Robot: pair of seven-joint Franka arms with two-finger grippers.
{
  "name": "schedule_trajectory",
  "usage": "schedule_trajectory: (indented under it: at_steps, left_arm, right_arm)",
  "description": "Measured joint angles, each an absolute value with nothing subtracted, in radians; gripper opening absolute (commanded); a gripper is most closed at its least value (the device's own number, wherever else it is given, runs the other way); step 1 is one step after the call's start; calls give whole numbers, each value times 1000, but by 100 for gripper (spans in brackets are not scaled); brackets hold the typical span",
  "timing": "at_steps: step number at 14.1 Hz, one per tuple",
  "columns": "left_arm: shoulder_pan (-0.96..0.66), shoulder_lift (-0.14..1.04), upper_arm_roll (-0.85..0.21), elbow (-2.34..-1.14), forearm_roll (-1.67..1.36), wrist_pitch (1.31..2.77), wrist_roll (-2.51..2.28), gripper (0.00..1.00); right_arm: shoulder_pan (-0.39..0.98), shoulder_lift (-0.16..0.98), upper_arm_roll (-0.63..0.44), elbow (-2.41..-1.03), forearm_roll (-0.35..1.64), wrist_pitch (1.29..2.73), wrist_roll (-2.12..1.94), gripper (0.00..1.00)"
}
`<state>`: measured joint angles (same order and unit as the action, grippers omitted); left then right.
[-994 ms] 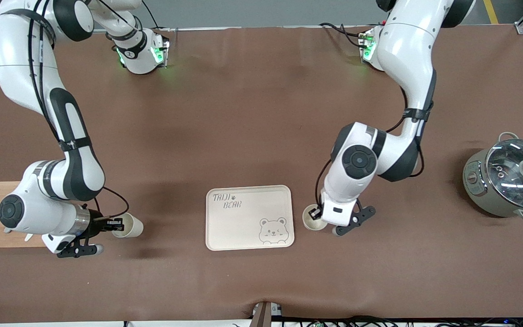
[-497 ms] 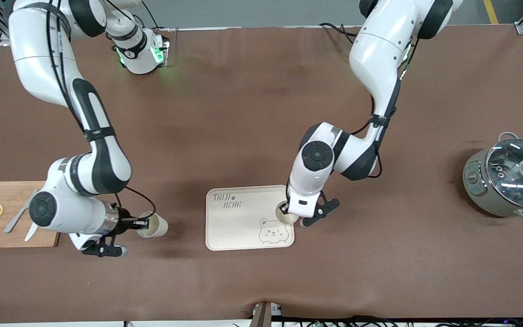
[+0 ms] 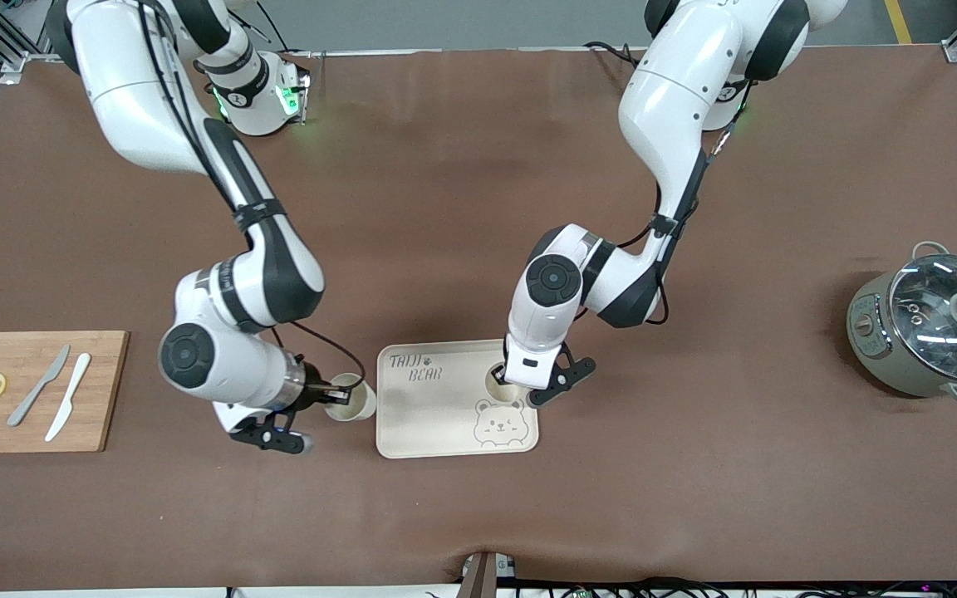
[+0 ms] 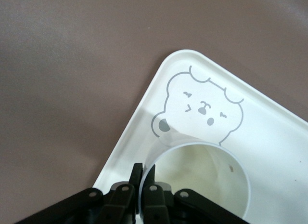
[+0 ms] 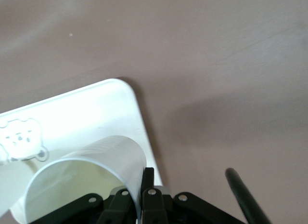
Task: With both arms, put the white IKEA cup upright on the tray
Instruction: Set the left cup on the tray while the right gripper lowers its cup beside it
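Observation:
The cream-white tray with the bear drawing lies near the table's front middle. My left gripper is shut on the rim of a white cup, held mouth up over the tray's end toward the left arm, above the bear. The left wrist view shows its fingers pinching the cup over the tray. My right gripper is shut on the rim of a second, tilted white cup just off the tray's end toward the right arm. This cup and the tray corner show in the right wrist view.
A wooden cutting board with two knives and lemon slices lies at the right arm's end of the table. A grey pot with a glass lid stands at the left arm's end.
Both arms have carried their cups toward the tray. The left cup moved from beside the tray to over it. The right cup moved from near the cutting board to the tray's edge.

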<state>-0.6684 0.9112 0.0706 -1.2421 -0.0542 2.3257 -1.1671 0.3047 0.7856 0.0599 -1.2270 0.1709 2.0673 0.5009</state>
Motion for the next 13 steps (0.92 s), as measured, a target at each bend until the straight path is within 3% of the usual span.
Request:
schedule_trajectory:
  at_steps: [2,4,5,7,10,13]
  left_arm:
    - [-670,919,70,-1242,-54,2331,-1167,29]
    - [-670,921,70,-1241,-54,2332,-1167,51]
    - [-670,921,70,-1241,-54,2332,-1167,68]
    - [-670,921,70,-1238,-54,2333,-1167,88]
    - [-668,915,71,-1222,-54,2334,-1167,100]
    - [-661,886,79,-1211,-54,2335,-1165,100]
  right_arm:
    - [339,791,58,-1229,168,2107,550,0]
    - [360,796,56,-1233,158,2131,575,0]
    - [365,797,54,-1238,156,2139,581,0]
    - [371,801,54,-1248,154,2171,595,0]
    - [390,833,54,-1254,152,2232,629,0]
    - [415,873,52,-1254,150,2271,647,0]
